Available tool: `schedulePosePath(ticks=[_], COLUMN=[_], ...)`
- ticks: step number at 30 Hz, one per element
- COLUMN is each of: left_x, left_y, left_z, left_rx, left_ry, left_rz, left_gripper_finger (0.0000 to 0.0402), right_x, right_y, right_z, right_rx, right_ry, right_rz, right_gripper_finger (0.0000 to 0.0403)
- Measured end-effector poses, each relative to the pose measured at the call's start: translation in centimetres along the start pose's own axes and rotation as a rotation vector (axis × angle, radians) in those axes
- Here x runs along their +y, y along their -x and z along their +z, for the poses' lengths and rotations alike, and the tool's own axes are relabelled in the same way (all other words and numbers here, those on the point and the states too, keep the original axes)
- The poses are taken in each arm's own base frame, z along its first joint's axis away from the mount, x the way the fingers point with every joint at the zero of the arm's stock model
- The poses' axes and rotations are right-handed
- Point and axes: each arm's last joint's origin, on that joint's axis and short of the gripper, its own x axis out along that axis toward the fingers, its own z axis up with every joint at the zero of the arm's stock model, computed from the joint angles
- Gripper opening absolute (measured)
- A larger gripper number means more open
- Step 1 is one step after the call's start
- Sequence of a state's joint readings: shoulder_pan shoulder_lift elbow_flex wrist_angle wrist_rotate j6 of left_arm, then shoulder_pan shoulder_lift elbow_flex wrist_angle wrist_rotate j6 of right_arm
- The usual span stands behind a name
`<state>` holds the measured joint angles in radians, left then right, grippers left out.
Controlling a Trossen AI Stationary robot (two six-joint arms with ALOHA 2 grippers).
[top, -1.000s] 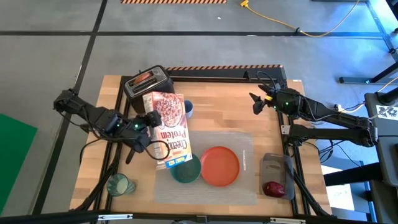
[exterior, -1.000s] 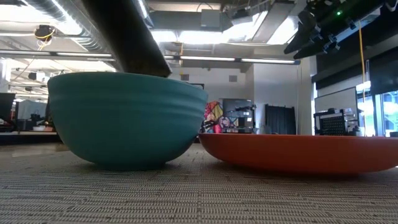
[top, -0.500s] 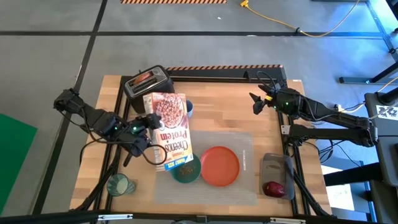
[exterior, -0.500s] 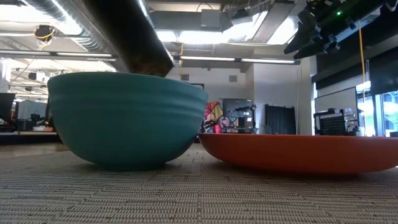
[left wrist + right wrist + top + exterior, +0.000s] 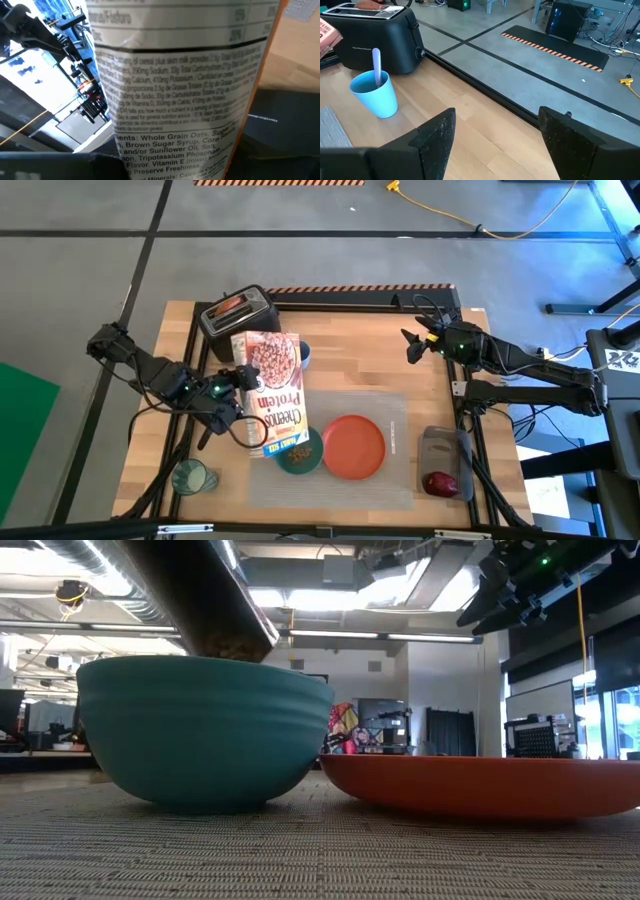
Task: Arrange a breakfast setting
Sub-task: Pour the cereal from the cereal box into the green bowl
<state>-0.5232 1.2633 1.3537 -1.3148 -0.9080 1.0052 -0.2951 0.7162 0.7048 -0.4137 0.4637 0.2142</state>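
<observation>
Placemat (image 5: 390,442), grey and woven, spread over the worktop's near middle, carrying teal bowl (image 5: 298,456) and orange-red plate (image 5: 354,447) side by side, rims touching or nearly so in the low view. Left to right across the worktop: greenish glass (image 5: 190,477) upright at the near left corner, off the mat. Left gripper (image 5: 243,395) just inside the left edge, clamped on a cereal box (image 5: 273,390), tipped so its open end hangs over the bowl. Fingers mostly masked by the box from above; grip itself hard to make out, and the left wrist view filled mostly with the box's printed side panel. Brownish cereal visible at the box mouth in the low view, right above the bowl's rim; bowl's contents partly hidden from above by the box. Black toaster (image 5: 238,312) at the far left corner, toast slice (image 5: 232,306) sticking up from a slot. Blue cup (image 5: 375,93) beside the toaster, a pale handle standing in it, mostly hidden by the box from above. Dark-red apple (image 5: 439,483) on a grey tray (image 5: 437,444) by the near right edge. Right gripper (image 5: 412,345) held above the far right corner, fingers spread wide, nothing between them.
</observation>
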Motion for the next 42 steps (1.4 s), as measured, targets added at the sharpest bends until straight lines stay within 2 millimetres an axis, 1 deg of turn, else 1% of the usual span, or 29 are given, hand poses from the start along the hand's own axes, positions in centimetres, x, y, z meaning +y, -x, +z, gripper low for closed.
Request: schedulePosePath(ticks=[4,7,15,29,42], left_x=[0.1,0.0,0.1,0.0,-0.1], left_y=[-0.2,-0.5,-0.7,-0.5,-0.6], left_z=[0.6,1.0,0.9,1.3,1.1], left_rx=[-0.006,0.02,0.034,0.032,0.042], left_ry=[-0.009,-0.037,-0.01,-0.023,-0.005], left_rz=[-0.006,-0.017,-0.017,-0.01,-0.02], left_gripper_finger=[0.0166,0.0166,0.0166,0.0166,0.0166], right_x=[0.0,0.0,0.0,0.0,0.0], right_y=[0.0,0.0,0.0,0.0,0.0], right_z=[0.0,0.0,0.0,0.0,-0.1], right_rx=[0.0,0.0,0.001,0.003,0.007], right_ry=[0.0,-0.001,-0.003,-0.013,-0.013], right_rz=[0.0,0.0,0.002,0.003,0.002], right_gripper_finger=[0.0273,0.0273,0.0273,0.0273,0.0273])
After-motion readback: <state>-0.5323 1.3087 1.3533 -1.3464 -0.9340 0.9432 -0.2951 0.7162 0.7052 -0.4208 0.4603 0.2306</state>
